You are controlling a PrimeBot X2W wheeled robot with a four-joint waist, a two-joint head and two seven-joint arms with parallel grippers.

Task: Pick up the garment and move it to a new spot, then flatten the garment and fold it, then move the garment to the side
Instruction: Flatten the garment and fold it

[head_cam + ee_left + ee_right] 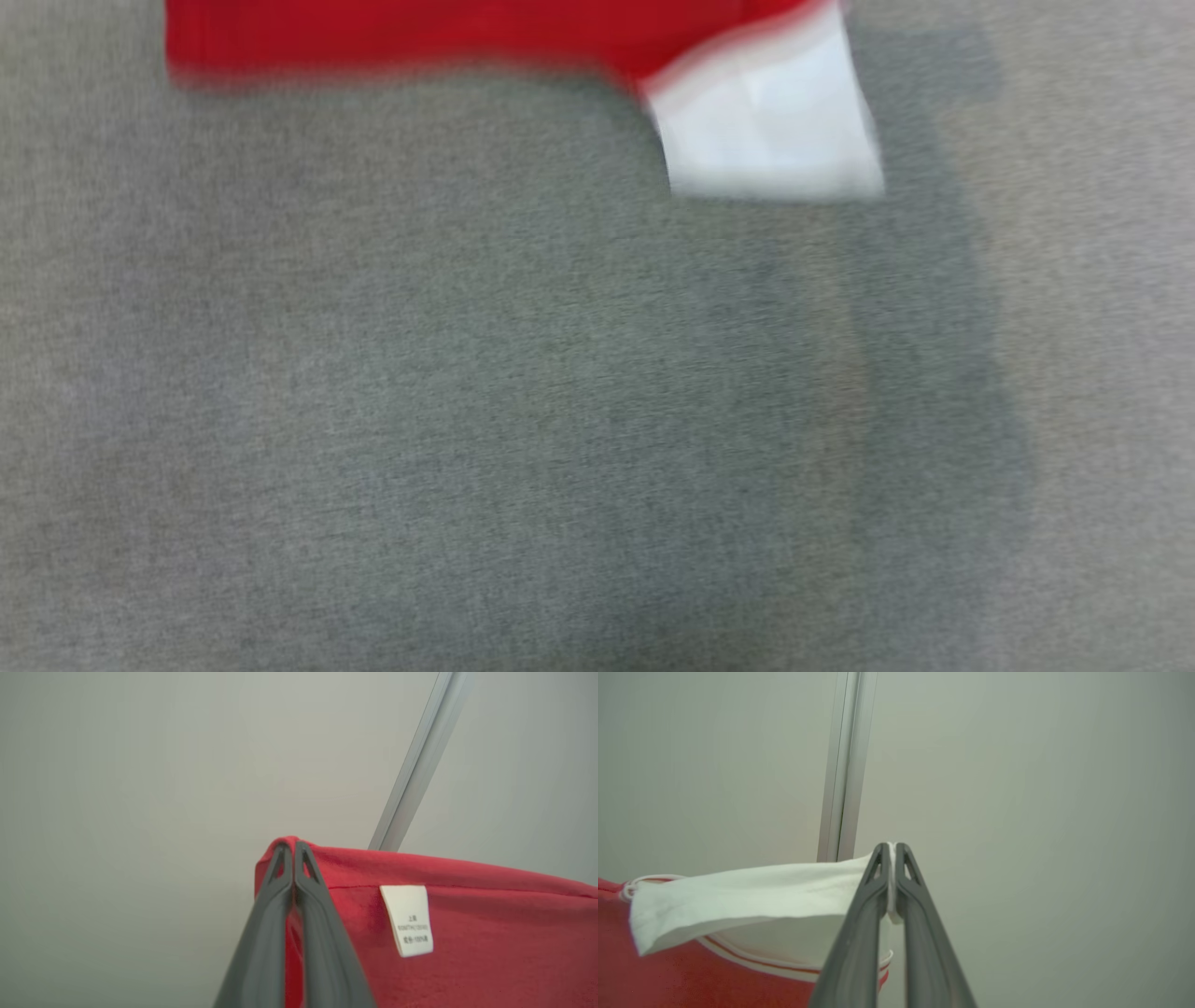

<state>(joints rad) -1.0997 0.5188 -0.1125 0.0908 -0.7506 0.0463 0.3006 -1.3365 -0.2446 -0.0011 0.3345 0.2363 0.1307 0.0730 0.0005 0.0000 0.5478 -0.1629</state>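
A: Your left gripper [293, 851] has its two dark fingers pressed together on a top corner of the red garment [467, 933], the folded edge pinched right at the tips. The white care label [407, 919] hangs just beside that grip.

B: Your right gripper [891, 851] is closed the same way, but on the white sleeve [752, 891]. A sliver of white cloth shows between its tips. So you hold the garment at two points, spanned between the arms.

A: In the blurred head view you see its lower red edge and the sleeve at the top, above the grey cloth surface [467, 420]. The shadow on the grey suggests it hangs clear, though you can't be sure.

B: Treat it as a light, soft knit. It has no stiffness, so it sags between your grips and drapes wherever you lower it. It isn't fragile or slippery, but a pinch this near the edge can let go if you spread the arms too far.

A: For flattening, I'd judge shoulders or hem corners the better holds, since a sleeve end stretches and twists the body. Lower the bottom edge first and draw back so it spreads.

B: Mind the metal rail [845, 765] behind both grippers.
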